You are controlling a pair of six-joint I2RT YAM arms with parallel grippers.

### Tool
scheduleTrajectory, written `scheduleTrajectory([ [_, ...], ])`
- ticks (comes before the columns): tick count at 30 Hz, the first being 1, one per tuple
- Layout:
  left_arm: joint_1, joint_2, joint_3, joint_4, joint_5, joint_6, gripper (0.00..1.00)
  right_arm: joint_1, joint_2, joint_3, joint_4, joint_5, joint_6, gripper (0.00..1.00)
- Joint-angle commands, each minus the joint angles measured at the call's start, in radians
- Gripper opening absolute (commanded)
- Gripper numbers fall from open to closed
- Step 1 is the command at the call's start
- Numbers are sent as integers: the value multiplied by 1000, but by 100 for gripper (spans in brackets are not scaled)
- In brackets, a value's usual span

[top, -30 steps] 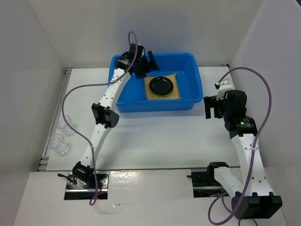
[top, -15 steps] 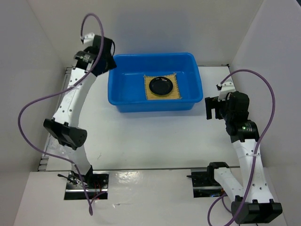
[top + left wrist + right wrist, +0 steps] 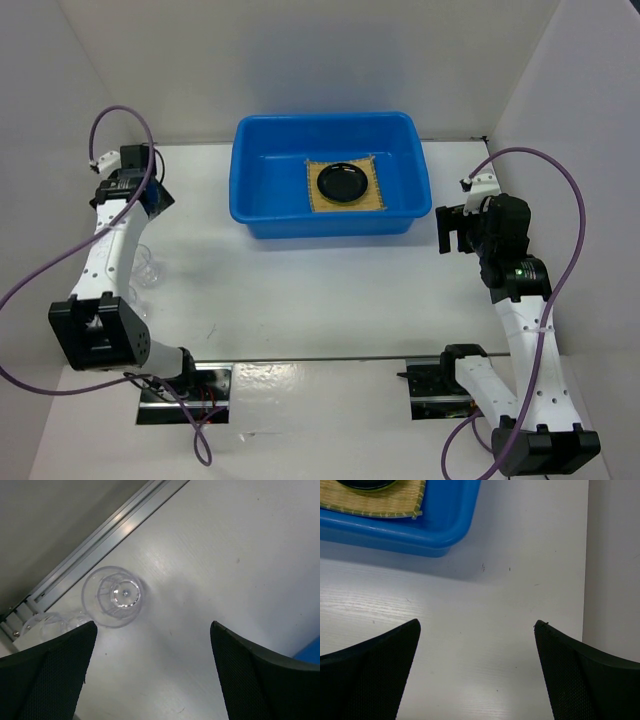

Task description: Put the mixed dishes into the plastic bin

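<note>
Your left gripper (image 3: 152, 626) gapes over a clear cup (image 3: 114, 596), table's (image 3: 225, 555) left edge. Your right gripper (image 3: 477, 625) (likewise spread) hangs beside the bin (image 3: 445, 525).

We see two slim arms, the left arm (image 3: 108, 250) and the right arm (image 3: 525, 320), each built of white tubular links joined by chunky black joint housings. A purple cable (image 3: 124, 109) trails from the left one, and a second purple cable (image 3: 578, 220) runs from a white plug on the right. A small green light (image 3: 520, 268) glows on the right arm's black block. The left end effector (image 3: 152, 625) and right end effector (image 3: 477, 624) carry broad black fingers (image 3: 45, 680) with a fine dotted texture.
</note>
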Motion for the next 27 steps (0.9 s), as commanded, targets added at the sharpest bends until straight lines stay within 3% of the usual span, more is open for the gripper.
scheduleTrajectory([
  [1,33,67,-74,90,100,18,100,-5,-14,-7,46,0,1,99],
  [11,105,133,-220,208,166,9,100,-5,-14,-7,46,-9,1,99],
  [22,186,235,-229,246,282,9,100,-5,5,-7,46,-9,1,99],
  [24,206,249,-229,256,319,9,96,-5,5,-7,46,-9,1,99],
  [26,220,249,-229,256,328,9,83,-5,-5,-7,46,-9,1,99],
  [27,220,249,-220,256,319,9,71,-5,-5,-7,46,-9,1,99],
])
